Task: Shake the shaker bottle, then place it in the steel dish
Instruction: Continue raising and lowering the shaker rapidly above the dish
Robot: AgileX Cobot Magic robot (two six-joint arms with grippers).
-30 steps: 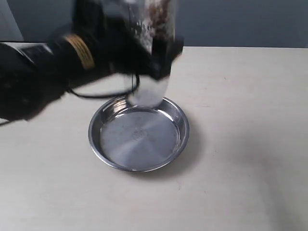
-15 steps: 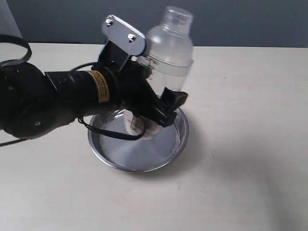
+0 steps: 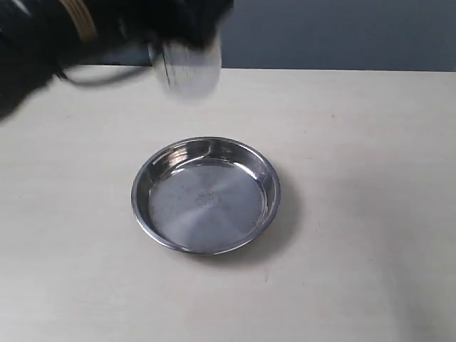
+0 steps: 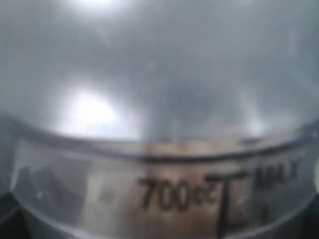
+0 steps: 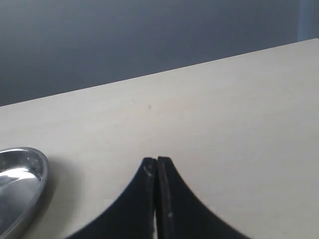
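Left gripper (image 3: 187, 32) is only a black smear at the top edge of the exterior view, partly cut off, so the width of its jaws cannot be read. It does have hold of the shaker bottle (image 3: 189, 71), whose pale, blurred lower end hangs in the air below it, clear of the table (image 3: 356, 214). The bottle's cap and shoulder are out of frame.

In the left wrist view the bottle (image 4: 164, 124) fills the whole picture, soft and out of focus. A printed "700cc" mark, a tick line and a fainter "MAX" show over a brownish band, and no finger can be made out.

Right gripper (image 5: 157, 162) is closed on nothing, its two dark tips pressed together above bare table (image 5: 224, 114).

Nearer the camera than the bottle and well apart from it, the steel dish (image 3: 265, 177) sits flat on the table, a small stamped mark at its centre. Part of its rim (image 5: 30, 174) and shiny inside shows in the right wrist view.
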